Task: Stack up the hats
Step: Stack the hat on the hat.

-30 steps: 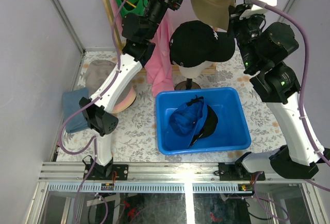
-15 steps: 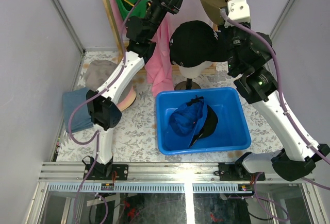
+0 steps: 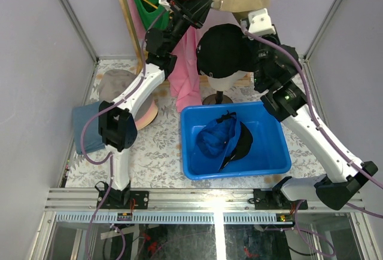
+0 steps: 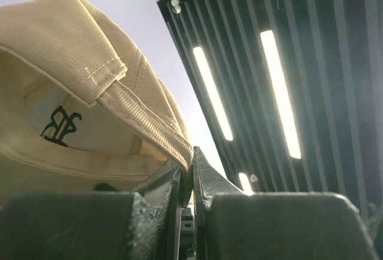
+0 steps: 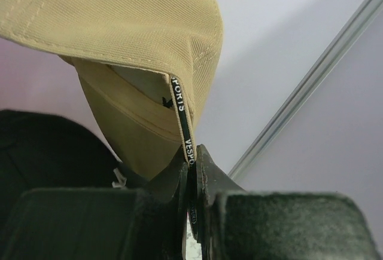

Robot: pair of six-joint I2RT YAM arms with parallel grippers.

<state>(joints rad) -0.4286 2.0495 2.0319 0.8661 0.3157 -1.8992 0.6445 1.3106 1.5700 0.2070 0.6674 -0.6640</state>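
We find the top view bright and even, its shadows soft, with white glare on the metal rail (image 3: 221,195) at 6 o'clock. In the left wrist view, ceiling strip lights (image 4: 278,92) blow out toward 1 o'clock, backlighting the khaki cap (image 4: 66,45). The left gripper (image 4: 187,167) at 6 o'clock is dark and blurred. The right gripper (image 5: 191,164), in its own view, is equally soft under gentler light.

Black tape (image 5: 181,116) on the khaki cap (image 5: 119,27) reads partly "PORTS" and "VESPO", letters cut off.
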